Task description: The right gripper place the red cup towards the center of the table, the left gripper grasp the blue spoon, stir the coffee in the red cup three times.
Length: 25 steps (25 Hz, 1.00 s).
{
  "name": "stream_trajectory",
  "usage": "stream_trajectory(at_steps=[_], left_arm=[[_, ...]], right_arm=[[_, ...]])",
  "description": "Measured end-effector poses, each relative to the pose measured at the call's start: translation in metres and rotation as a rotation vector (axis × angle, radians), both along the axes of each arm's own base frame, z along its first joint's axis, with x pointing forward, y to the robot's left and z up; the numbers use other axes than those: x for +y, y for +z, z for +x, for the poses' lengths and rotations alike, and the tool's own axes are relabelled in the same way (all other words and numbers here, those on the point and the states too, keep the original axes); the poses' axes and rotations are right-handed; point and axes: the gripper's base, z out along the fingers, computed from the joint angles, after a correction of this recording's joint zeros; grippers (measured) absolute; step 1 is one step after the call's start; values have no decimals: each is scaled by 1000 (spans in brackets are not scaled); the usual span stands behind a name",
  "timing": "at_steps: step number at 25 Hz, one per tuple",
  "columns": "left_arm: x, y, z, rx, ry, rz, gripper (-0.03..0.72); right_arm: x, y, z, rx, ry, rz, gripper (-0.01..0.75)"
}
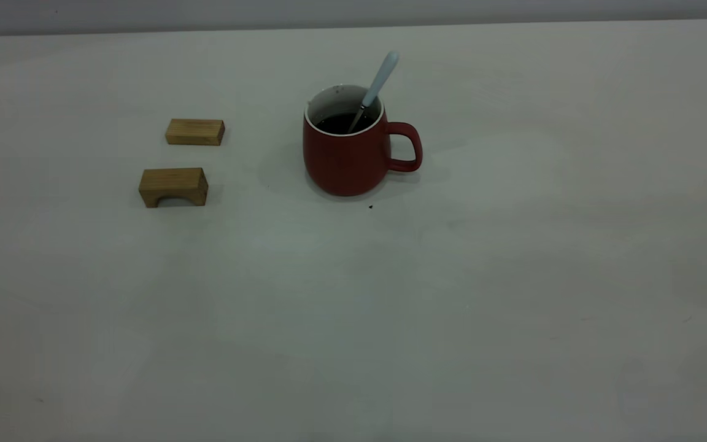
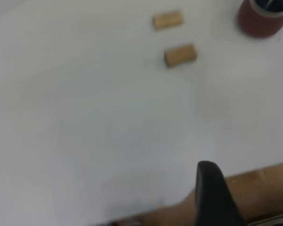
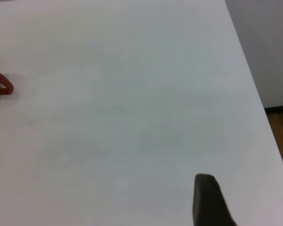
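The cup point(image 1: 346, 152) stands mid-table point(image 1: 390, 319) with the spoon point(image 1: 378, 86) in its coffee point(image 1: 346, 123), handle leaning up toward the cup's handle side, both grippers well clear of the cup, their spread impossible to tell, the left point(image 2: 245, 197) seemingly nearer

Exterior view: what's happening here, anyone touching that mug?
Nothing is being handled. The rounded dark-red ceramic mug stands on the off-white table, holding dark coffee, with the slim pale-blue-handled spoon leaning in it. Two tan wooden blocks lie apart beside it. Neither arm shows in the exterior view; each wrist view shows only a dark finger near the table edge, far from the mug.
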Motion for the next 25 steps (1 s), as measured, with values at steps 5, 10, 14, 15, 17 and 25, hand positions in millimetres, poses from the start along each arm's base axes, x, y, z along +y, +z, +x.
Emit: stream_trajectory(at_steps=[5,10,14,15,17,25], left_arm=[[6,-59,-34,-55,107,-27,445],[6,-91,-51,-58,133,-33,445],[6,-95,-63,-135,129,-46,445],[6,-95,-65,-153,129,-47,445],[6,-96,-70,-186,128,-50,445],[6,-96,-71,-193,128,-51,445]], right_arm=[[0,0,0,0,0,0,439],[0,0,0,0,0,0,439],[0,0,0,0,0,0,439],[0,0,0,0,-1,1,439],[0,0,0,0,-1,1,439],[0,0,0,0,0,0,439]])
